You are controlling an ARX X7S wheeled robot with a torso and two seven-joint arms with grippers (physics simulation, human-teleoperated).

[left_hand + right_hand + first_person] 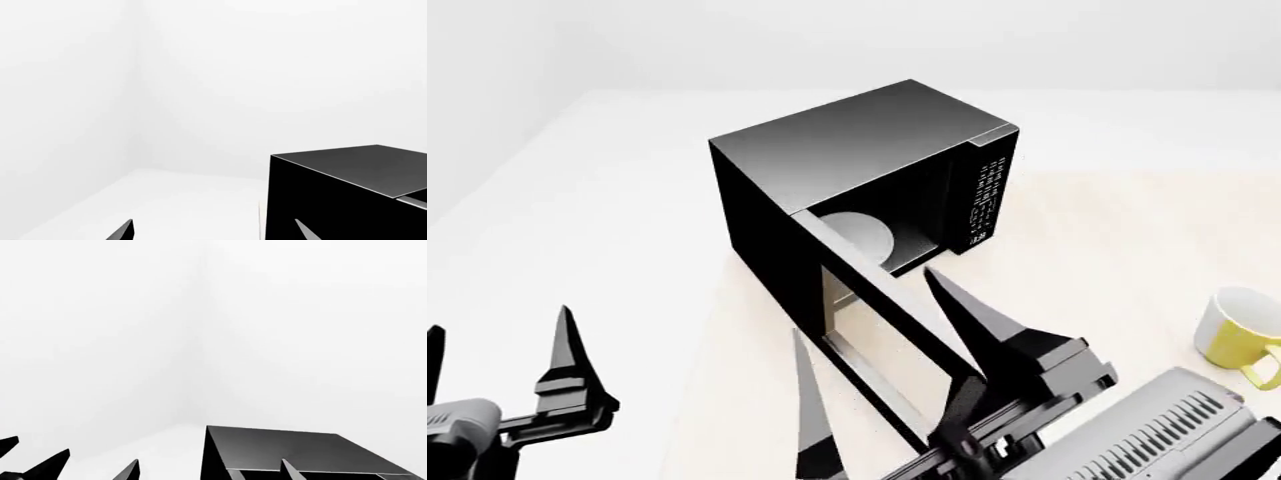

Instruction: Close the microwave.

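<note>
The black microwave (827, 150) stands on the pale table (1094, 240). Its windowed door (888, 310) is swung open toward me. A white round plate (861, 235) lies inside, and the keypad panel (988, 200) is on the right. My right gripper (865, 303) is open, with one finger on each side of the door's free edge. My left gripper (497, 322) is open and empty, well to the left of the microwave. The microwave's top also shows in the left wrist view (353, 175) and the right wrist view (287, 445), beyond the open grippers (212, 225) (209, 465).
A yellow mug (1238, 335) stands on the table at the right, beside my right arm. The table's left edge runs just left of the microwave. White floor and walls lie beyond.
</note>
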